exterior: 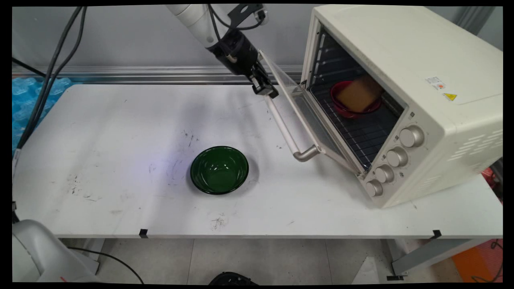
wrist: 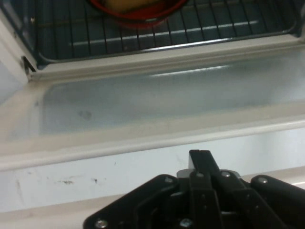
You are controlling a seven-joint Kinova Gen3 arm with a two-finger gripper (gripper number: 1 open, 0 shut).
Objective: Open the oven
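Note:
My gripper [exterior: 266,87] hangs at the far end of the toaster oven's [exterior: 405,60] half-lowered glass door [exterior: 307,118], right by the far end of its metal handle bar [exterior: 284,129]. In the hand view the gripper [wrist: 202,160] is shut, its fingers pressed together with nothing between them, pointing over the door glass [wrist: 167,100] toward the wire rack [wrist: 200,33]. On the rack inside the oven sits a red bowl [exterior: 353,109] holding a tan-yellow block [exterior: 359,94]; the bowl's rim [wrist: 138,14] shows at the top of the hand view.
A dark green empty bowl [exterior: 219,169] stands on the white table [exterior: 120,160] near the middle front. The oven takes up the table's right end, its knobs [exterior: 395,156] facing the front. Black cables [exterior: 52,76] hang at the left.

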